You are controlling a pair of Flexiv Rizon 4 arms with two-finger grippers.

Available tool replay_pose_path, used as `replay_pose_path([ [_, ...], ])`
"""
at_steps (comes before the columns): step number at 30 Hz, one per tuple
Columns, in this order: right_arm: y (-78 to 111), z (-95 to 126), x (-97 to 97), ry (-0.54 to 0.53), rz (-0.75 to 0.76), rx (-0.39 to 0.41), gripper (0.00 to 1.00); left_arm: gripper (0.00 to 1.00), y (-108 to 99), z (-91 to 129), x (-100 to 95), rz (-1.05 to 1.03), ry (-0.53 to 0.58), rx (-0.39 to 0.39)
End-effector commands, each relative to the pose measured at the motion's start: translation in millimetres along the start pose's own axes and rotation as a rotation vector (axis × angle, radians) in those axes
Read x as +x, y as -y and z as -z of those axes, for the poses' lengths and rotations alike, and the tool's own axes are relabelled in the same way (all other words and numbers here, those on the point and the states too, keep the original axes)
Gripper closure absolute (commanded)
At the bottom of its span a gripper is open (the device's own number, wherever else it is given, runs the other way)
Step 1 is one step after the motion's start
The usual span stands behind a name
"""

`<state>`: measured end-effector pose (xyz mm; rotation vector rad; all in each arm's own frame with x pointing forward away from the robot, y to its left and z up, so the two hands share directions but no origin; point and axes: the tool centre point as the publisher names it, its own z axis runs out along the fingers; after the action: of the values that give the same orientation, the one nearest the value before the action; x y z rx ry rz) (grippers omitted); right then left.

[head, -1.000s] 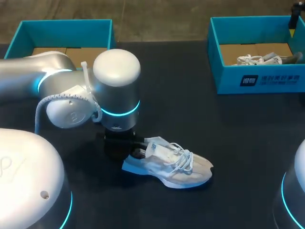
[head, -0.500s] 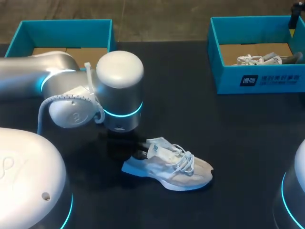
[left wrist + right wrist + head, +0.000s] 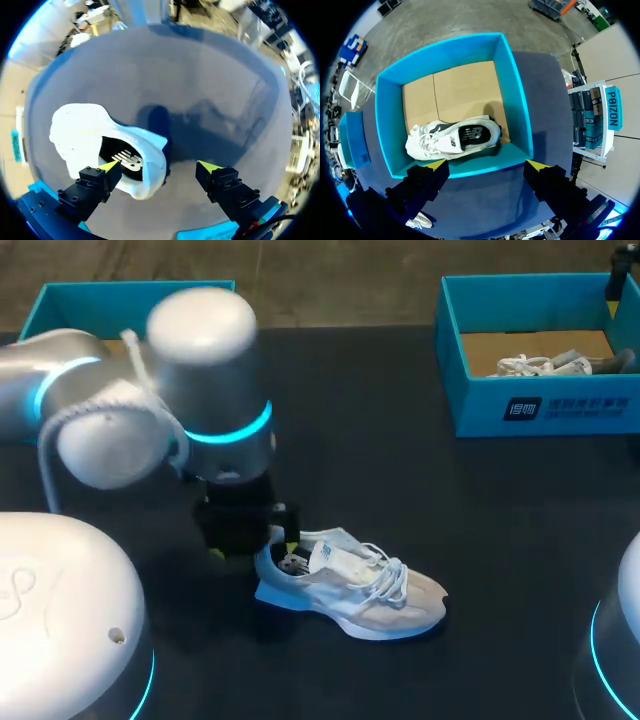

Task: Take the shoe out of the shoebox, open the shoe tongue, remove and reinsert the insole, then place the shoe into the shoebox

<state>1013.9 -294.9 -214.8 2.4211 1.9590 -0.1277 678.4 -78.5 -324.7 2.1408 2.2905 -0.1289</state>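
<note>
shoe (image 3: 385,592): cloth upper, matt | shoebox (image 3: 470,400): cardbd, smooth | L arm (image 3: 200,350): glossy, smooth | table (image 3: 400,470): matt

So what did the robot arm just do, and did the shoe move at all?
The left arm swung leftward, and its open hand now sits at the heel of the white and beige laced shoe, one finger over the heel opening. It grabbed nothing. The shoe stayed put on the black table, as did the blue cardboard shoebox with the other shoe inside.
</note>
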Motion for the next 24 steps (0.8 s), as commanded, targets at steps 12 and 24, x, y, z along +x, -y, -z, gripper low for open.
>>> replay_pose_path([
  [12, 0.7, 0, -0.1, 0.001, -0.001, -0.001, 0.0, 0.0, 7, 70, 62.8, 0.249, 0.228, 0.406],
  [24, 0.7, 0, -0.1, 0.001, -0.001, -0.001, 0.0, 0.0, 7, 70, 62.8, 0.249, 0.228, 0.406],
])
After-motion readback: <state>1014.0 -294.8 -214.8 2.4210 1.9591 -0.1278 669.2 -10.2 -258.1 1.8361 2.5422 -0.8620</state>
